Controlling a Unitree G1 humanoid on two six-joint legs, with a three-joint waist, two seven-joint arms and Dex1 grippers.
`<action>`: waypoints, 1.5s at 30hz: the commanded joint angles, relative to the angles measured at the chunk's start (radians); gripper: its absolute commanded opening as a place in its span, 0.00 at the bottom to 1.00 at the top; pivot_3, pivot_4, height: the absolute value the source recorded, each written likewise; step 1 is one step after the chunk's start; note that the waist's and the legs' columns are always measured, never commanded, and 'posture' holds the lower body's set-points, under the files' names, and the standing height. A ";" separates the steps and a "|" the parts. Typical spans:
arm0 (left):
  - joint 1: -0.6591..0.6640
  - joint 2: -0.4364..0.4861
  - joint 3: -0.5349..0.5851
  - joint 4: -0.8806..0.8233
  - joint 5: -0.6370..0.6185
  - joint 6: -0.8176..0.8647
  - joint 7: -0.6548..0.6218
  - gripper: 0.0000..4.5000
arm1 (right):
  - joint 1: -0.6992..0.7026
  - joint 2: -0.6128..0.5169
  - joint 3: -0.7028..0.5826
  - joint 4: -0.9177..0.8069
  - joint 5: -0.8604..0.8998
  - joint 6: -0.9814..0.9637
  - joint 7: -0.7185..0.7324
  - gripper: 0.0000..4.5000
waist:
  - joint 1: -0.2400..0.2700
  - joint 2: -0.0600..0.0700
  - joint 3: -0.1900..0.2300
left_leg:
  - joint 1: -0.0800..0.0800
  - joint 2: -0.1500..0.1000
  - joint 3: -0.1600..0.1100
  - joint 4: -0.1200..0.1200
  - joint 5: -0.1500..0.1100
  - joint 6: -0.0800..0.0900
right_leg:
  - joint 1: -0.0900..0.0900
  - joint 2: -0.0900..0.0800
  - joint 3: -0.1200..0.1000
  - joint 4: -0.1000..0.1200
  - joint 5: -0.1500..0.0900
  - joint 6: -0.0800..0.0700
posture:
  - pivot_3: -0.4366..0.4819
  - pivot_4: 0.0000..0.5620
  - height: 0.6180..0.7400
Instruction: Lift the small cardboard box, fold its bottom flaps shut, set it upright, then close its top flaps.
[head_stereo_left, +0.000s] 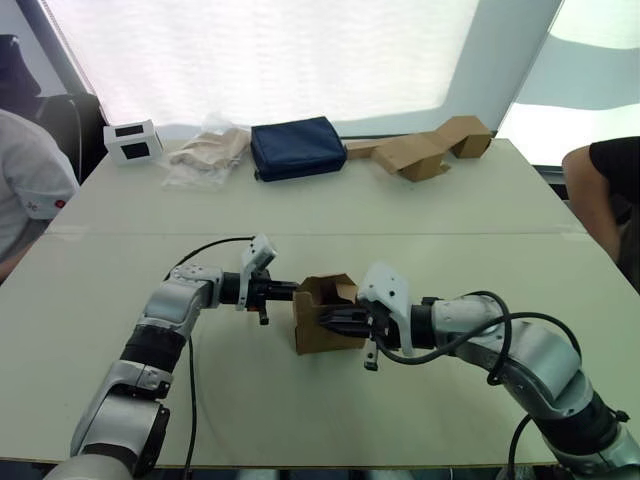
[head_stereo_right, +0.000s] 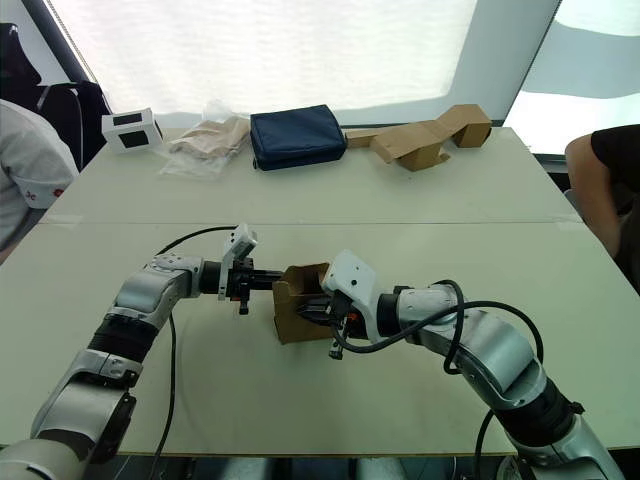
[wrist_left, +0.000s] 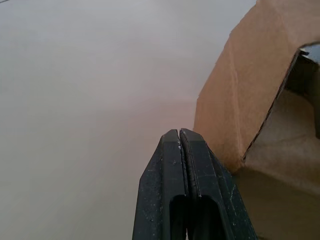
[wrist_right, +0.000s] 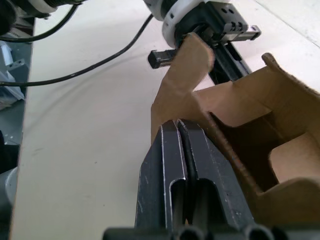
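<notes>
Hands first: my right hand (wrist_right: 179, 131) has its two fingers pressed flat together, and I judge it pinches nothing, only leaning against the near wall of the box (head_stereo_left: 325, 318) at the rim. My left hand (head_stereo_left: 283, 291) is clenched the same way, fingertips together, its tips touching the box's opposite side up near one raised flap. So the box is squeezed lightly between two closed hands and gripped by neither.

It sits upright on the table (head_stereo_left: 300, 210), toward the middle of the near half, well back from the front edge. Its top flaps (wrist_right: 187, 70) are not yet closed: one stands tall beside my left hand, another leans outward, and I can see down into the hollow inside. I cannot see the bottom flaps from any view.

Risks from here, as I judge them. With no real grasp, any uneven push will slide or spin the box across the smooth table instead of folding anything. If I press high on a wall, the light box may tip over toward the far side. The tall flap could bend outward if my left hand catches it from the wrong face. My right hand's cable (head_stereo_left: 470, 330) loops just beside the box and could snag a flap.
</notes>
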 joint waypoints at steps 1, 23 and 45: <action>0.011 0.004 0.009 0.010 0.003 -0.047 -0.013 0.00 | -0.012 0.016 0.001 -0.006 -0.006 -0.019 0.015 0.00 | 0.000 0.000 0.000 | 0.000 0.000 0.000 0.000 0.000 0.000 | 0.000 0.000 0.000 0.000 0.000 0.000 | 0.48 0.27 1.00; 0.026 -0.028 0.011 0.055 0.008 -0.126 -0.023 0.00 | -0.051 0.030 -0.045 0.021 0.021 0.000 0.068 0.00 | -0.001 0.000 0.000 | 0.000 0.000 0.000 0.000 0.000 0.000 | 0.000 0.000 0.000 0.000 0.000 0.000 | 0.48 0.27 1.00; 0.092 0.073 0.125 -0.103 -0.032 -0.045 0.064 0.00 | -0.051 0.082 -0.013 0.111 -0.036 -0.011 0.074 0.00 | -0.004 0.000 0.000 | 0.000 0.001 0.000 0.000 0.000 0.000 | 0.000 0.000 0.000 0.000 0.000 0.000 | 0.48 0.27 1.00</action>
